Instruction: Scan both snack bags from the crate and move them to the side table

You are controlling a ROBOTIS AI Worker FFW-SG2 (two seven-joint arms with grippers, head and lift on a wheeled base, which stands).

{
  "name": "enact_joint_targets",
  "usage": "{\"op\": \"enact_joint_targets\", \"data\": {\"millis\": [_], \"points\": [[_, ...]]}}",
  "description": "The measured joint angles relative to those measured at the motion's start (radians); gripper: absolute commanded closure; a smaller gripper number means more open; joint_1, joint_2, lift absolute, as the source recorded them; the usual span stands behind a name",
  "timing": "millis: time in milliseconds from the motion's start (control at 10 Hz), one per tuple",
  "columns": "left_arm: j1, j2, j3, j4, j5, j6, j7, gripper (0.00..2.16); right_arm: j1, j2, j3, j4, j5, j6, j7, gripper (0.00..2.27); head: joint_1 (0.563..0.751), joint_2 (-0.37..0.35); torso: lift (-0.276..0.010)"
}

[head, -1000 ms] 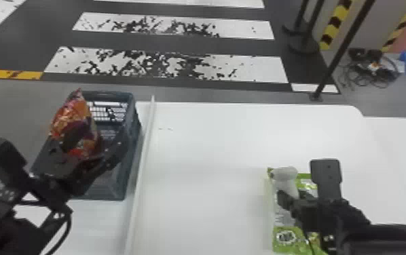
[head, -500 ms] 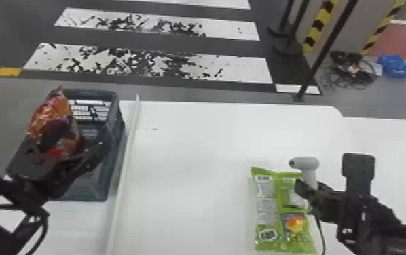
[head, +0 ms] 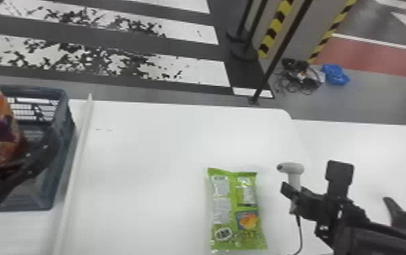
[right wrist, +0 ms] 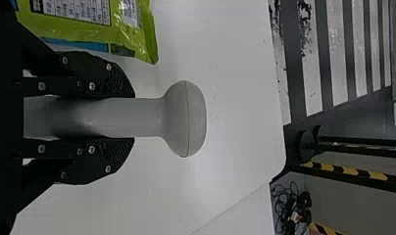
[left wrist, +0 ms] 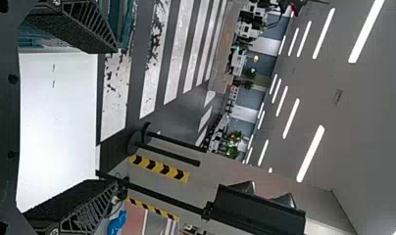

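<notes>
Head view: right end effector (head: 292,196) grips smooth scanner (head: 294,168); left end effector (head: 29,132) wide open; snack bag (head: 227,210) glossy green.

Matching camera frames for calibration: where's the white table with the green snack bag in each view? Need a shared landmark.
Head: white table spans the middle, between crate and scanner.
Left wrist: between the left gripper's fingers, beside the crosswalk.
Right wrist: behind and around the scanner.
Shared landmark: black-and-yellow striping.

Unreadable small print (head: 222,200) on the green snack bag (head: 231,217)
</notes>
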Motion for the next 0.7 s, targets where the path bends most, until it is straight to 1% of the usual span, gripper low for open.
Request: {"op": "enact_joint_targets", "data": {"millis": [200, 400, 700], "points": [[0.003, 0.000, 0.000, -0.001, 0.000, 0.000, -0.001, 0.04, -0.021, -0.042, -0.034, 0.090, -0.009, -0.063, 0.017, 2.22, 0.695, -0.350, -0.029], [0.006, 0.000, 0.000, -0.001, 0.000, 0.000, -0.003, 0.04, -0.041, -0.096, -0.043, 0.209, -0.006, -0.144, 0.024, 2.22, 0.695, -0.350, -0.029], [0.007, 0.000, 0.000, 0.000, 0.000, 0.000, -0.005, 0.04, -0.064, -0.141, -0.054, 0.378, 0.006, -0.304, 0.059, 2.22, 0.695, -0.350, -0.029]]}}
